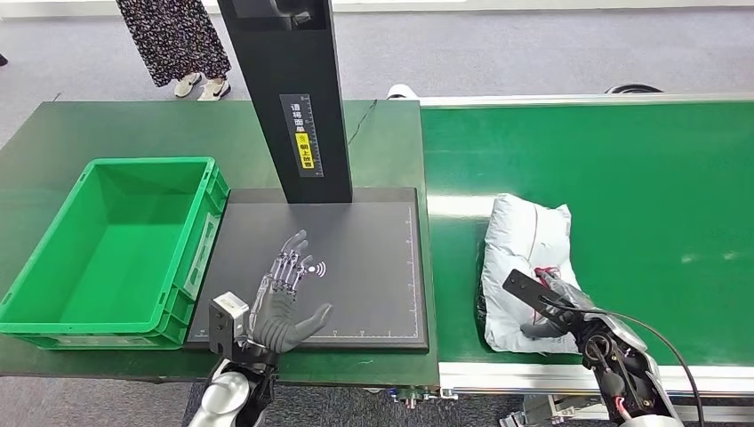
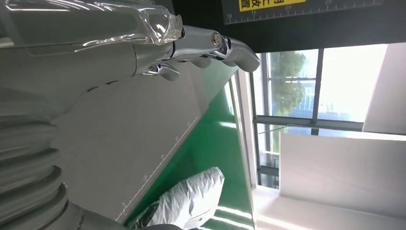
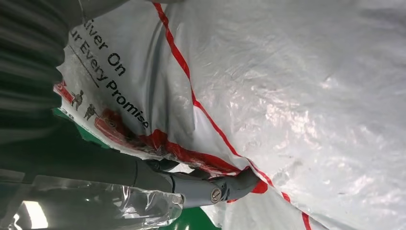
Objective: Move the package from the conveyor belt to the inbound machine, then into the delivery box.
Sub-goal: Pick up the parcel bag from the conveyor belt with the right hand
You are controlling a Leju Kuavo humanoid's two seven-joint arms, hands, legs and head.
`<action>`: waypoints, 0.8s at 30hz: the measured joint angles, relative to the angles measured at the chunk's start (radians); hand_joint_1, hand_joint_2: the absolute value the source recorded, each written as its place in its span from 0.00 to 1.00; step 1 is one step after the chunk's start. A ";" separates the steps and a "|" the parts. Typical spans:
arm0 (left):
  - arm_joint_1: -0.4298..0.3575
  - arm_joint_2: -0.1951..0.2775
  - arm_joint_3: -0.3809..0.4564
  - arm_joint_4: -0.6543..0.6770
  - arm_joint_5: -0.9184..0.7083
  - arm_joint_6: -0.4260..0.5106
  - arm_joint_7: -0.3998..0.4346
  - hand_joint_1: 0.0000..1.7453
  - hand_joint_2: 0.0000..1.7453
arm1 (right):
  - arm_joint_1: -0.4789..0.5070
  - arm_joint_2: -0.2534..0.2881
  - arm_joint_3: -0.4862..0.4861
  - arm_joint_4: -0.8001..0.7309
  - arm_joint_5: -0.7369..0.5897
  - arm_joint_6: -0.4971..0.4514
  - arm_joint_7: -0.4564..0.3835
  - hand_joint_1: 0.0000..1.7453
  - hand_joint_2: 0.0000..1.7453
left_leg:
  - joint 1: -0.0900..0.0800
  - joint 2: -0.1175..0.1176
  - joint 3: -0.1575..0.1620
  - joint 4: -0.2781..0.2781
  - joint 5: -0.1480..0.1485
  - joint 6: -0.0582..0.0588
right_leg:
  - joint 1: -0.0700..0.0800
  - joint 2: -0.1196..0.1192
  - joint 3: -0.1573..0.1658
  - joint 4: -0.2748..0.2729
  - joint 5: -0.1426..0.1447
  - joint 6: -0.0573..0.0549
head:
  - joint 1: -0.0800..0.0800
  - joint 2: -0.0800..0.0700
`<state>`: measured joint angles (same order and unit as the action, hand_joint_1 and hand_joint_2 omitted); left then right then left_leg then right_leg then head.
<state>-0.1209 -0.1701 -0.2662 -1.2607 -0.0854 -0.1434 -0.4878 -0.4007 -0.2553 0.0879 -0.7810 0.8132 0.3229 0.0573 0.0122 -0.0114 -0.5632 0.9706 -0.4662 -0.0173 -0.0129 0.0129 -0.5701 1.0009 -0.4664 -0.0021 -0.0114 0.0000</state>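
Right robot hand [image 1: 558, 307]: at the near end of the package [image 1: 526, 267], fingers [image 3: 239, 184] pressed into the white plastic beside its red stripe. The right wrist view shows contact with the film; whether the fingers have closed around a fold or merely rest on it cannot be told.

Left robot hand [image 1: 286, 298]: fingers spread and straight, holding nothing, over the dark scanning plate [image 1: 373, 267] of the inbound machine [image 1: 286, 89], well apart from the package.

Package: soft white mailer bag with printed lettering, lying flat on the green conveyor belt [image 1: 640, 178], near the belt's left edge and just beside the scanning plate. Its long axis runs away from the robot, near end to far end. It lies directly ahead of the right robot hand and to the right of the left one, across the belt's edge. The right hand is much the nearer, so the lift looks to be its job, followed by a carry leftward onto the plate.

Delivery box [image 1: 53, 294]: green plastic crate, open top, nothing seen inside, on the table [image 1: 53, 142] just left of the plate.

Inbound machine: black upright column with a yellow label, rising from the plate's far edge.

Person [image 1: 173, 40]: standing beyond the table; patterned skirt and pale shoes visible.

Status, judged: first stage, package not yet lifted off the belt.
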 joint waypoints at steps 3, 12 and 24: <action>-0.002 0.000 -0.001 0.001 0.002 0.002 0.000 0.00 1.00 | -0.002 -0.006 0.014 0.005 0.002 0.002 -0.001 1.00 1.00 | 0.000 0.000 0.002 0.000 0.000 0.000 | 0.000 0.000 0.002 0.000 0.000 0.000 | 0.000 0.000; 0.002 0.006 -0.001 -0.003 0.011 0.007 0.004 0.00 1.00 | -0.027 -0.014 0.044 0.009 0.010 -0.023 0.001 1.00 1.00 | 0.000 0.000 0.007 0.000 -0.001 0.001 | 0.000 0.000 0.008 0.000 0.000 0.000 | 0.000 0.000; 0.020 0.012 0.000 -0.027 0.003 0.018 0.015 0.00 1.00 | -0.032 -0.013 0.063 0.009 -0.002 -0.055 -0.010 1.00 1.00 | 0.000 -0.001 0.006 0.000 -0.001 0.001 | 0.000 -0.001 0.008 0.000 -0.001 0.001 | 0.000 0.000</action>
<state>-0.1007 -0.1581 -0.2659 -1.2875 -0.0828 -0.1255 -0.4730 -0.4327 -0.2685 0.1510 -0.7720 0.8116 0.2680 0.0477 0.0121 -0.0119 -0.5572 0.9708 -0.4670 -0.0163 -0.0129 0.0121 -0.5624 1.0007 -0.4673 -0.0008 -0.0114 0.0000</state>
